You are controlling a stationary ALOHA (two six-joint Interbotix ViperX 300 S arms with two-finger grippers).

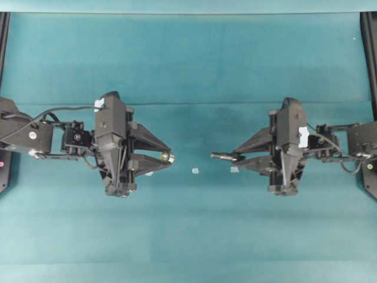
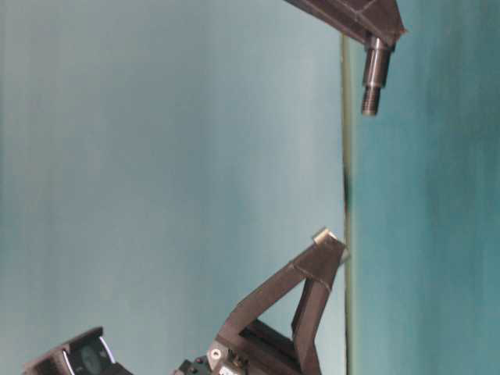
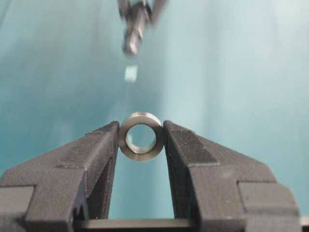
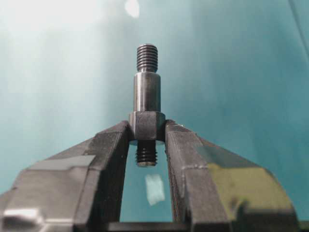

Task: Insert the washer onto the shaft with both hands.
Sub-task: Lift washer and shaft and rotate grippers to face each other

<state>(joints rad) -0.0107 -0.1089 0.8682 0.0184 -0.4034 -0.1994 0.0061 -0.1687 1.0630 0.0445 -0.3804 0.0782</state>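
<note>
My left gripper (image 3: 141, 140) is shut on the washer (image 3: 141, 154), a silvery ring pinched at its sides between the fingertips, with its hole facing forward. From overhead the washer (image 1: 165, 157) sits at the left gripper's (image 1: 168, 158) tip, left of centre. My right gripper (image 4: 147, 129) is shut on the shaft (image 4: 147, 92), clamping its thick hexagonal middle. One threaded end sticks out ahead and the other lies between the fingers. The shaft (image 1: 221, 156) points left at the washer across a gap, roughly level with it. Both grippers hang above the cloth.
A teal cloth (image 1: 188, 236) covers the table. A small whitish speck (image 1: 195, 171) lies on it between the two grippers, and another white scrap (image 1: 234, 169) lies under the right gripper's tips. Black frame rails (image 1: 370, 53) run along both side edges.
</note>
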